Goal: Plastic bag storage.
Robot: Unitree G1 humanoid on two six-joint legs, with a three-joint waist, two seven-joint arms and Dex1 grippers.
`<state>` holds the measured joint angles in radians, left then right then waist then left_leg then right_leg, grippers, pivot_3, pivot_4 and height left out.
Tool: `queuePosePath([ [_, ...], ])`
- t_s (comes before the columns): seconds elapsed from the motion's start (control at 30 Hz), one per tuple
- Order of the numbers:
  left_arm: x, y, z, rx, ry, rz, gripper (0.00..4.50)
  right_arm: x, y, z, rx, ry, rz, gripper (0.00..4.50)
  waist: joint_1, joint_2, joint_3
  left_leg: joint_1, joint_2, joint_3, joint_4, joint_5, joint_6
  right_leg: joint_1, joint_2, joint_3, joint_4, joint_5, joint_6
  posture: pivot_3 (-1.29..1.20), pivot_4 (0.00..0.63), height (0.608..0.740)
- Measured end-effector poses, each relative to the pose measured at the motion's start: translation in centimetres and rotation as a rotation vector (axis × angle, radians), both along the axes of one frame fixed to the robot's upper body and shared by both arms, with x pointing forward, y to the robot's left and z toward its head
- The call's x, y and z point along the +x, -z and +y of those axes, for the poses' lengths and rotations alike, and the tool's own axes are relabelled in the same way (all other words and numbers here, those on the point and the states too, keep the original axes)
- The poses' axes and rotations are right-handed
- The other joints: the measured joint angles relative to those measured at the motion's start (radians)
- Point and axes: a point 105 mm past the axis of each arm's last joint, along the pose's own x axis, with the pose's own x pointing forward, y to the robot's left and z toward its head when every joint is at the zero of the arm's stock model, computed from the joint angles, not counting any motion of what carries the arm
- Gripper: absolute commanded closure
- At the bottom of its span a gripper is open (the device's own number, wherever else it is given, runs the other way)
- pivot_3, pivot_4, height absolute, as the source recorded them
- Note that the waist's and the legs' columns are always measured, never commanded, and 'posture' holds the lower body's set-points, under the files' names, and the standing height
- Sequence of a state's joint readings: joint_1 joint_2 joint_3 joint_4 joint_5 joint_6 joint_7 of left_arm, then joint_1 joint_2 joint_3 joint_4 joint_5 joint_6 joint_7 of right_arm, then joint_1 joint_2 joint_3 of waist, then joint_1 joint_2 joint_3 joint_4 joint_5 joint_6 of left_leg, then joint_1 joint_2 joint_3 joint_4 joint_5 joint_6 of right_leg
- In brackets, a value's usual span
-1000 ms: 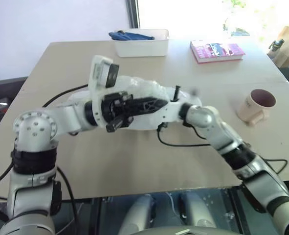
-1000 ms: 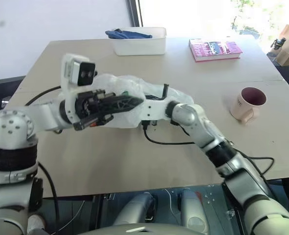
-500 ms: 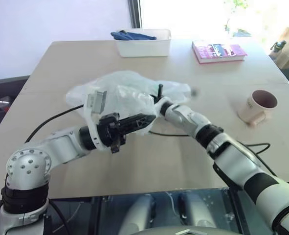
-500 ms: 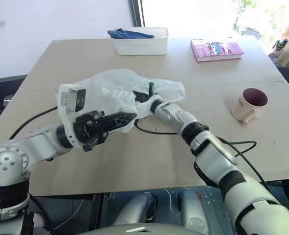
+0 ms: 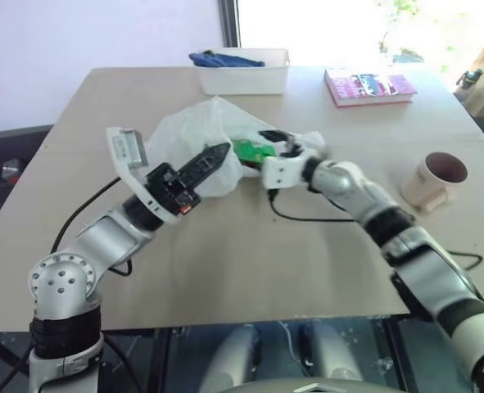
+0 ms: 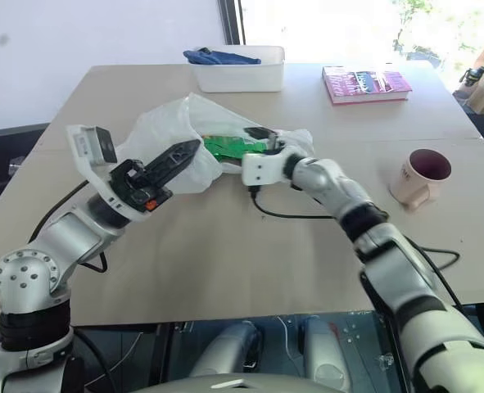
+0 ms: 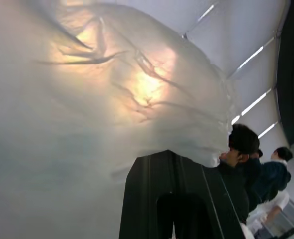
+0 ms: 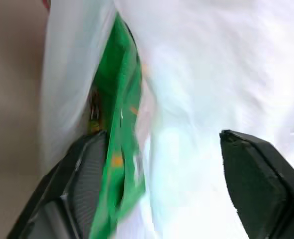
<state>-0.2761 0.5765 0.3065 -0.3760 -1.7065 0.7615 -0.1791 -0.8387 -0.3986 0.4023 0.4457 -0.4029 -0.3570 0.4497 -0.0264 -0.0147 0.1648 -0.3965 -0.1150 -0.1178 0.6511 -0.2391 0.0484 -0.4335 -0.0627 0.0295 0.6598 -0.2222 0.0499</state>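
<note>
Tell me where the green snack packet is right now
The green snack packet lies mid-table at the mouth of the plastic bag, directly between the left pincer and the open right pincer.

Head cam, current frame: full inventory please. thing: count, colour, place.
plastic bag: 1, translucent white, table centre, lifted on its left side
snack packet: 1, shiny green, at the bag's mouth
bin: 1, white, far edge of the table, blue item inside
book: 1, pink, far right
mug: 1, pale pink, right side
table: 1, tan
people: dark-clothed, background of left wrist view
left gripper: shut on the bag
right gripper: open, at the packet
</note>
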Motion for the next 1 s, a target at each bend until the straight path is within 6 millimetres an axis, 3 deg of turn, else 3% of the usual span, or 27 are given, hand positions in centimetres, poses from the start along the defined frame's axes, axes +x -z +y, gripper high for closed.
queuePosePath([
  [0.07, 0.4, -0.2, 0.6, -0.022, -0.017, 0.005, 4.50, -1.6, -0.9, -2.8, 0.071, 0.068, 0.075, 0.86, 0.005, 0.000, 0.000, 0.000, 0.000, 0.000, 0.000, 0.000, 0.000, 0.000, 0.000, 0.001, 0.000, 0.000, 0.000, 0.00, 0.150, 0.740],
  [0.17, 0.6, -0.3, 0.8, -0.030, -0.019, 0.004, 4.50, -3.5, -2.0, -4.1, 0.128, 0.103, 0.135, 0.86, 0.004, 0.000, 0.000, 0.001, 0.002, 0.002, 0.000, 0.000, 0.000, -0.001, 0.001, 0.002, 0.002, 0.000, 0.000, 0.00, 0.150, 0.740],
  [0.27, 0.7, -0.4, 1.2, -0.036, -0.020, 0.003, 4.50, -5.8, -3.1, -6.9, 0.232, 0.229, 0.204, 0.86, 0.020, 0.001, 0.000, 0.001, 0.002, 0.001, 0.001, 0.000, 0.000, 0.000, 0.000, 0.001, 0.001, 0.000, 0.000, 0.00, 0.150, 0.740],
  [0.43, 1.0, -0.5, 1.6, -0.048, -0.014, 0.002, 4.50, -8.3, -2.6, -14.1, 0.484, 0.655, 0.347, 0.86, 0.042, 0.000, 0.000, 0.000, 0.001, 0.001, 0.001, 0.000, 0.000, 0.000, -0.001, 0.000, 0.001, 0.000, 0.000, 0.00, 0.150, 0.740],
  [0.63, 0.9, -0.6, 1.3, -0.055, 0.023, -0.008, 4.50, -10.3, -2.5, -20.2, 0.758, 1.062, 0.327, 0.86, 0.041, 0.001, 0.000, 0.000, 0.001, 0.001, 0.001, 0.000, 0.000, 0.000, -0.001, 0.000, 0.001, 0.000, -0.001, 0.00, 0.150, 0.740],
  [0.77, 0.7, -0.3, 0.8, -0.041, 0.059, -0.006, 4.50, -11.5, -1.6, -21.8, 0.807, 1.202, 0.337, 0.86, 0.041, 0.001, 0.000, 0.000, 0.001, 0.001, 0.001, 0.000, 0.000, 0.000, -0.001, 0.000, 0.001, 0.000, -0.001, 0.00, 0.150, 0.740],
  [1.0, 0.7, -0.1, 0.6, -0.038, 0.063, -0.003, 4.50, -11.9, -0.4, -21.7, 0.862, 1.242, 0.410, 0.86, 0.040, 0.001, 0.000, 0.000, 0.001, 0.001, 0.001, 0.000, 0.000, 0.000, -0.001, -0.001, 0.001, 0.000, -0.001, 0.00, 0.150, 0.740],
])
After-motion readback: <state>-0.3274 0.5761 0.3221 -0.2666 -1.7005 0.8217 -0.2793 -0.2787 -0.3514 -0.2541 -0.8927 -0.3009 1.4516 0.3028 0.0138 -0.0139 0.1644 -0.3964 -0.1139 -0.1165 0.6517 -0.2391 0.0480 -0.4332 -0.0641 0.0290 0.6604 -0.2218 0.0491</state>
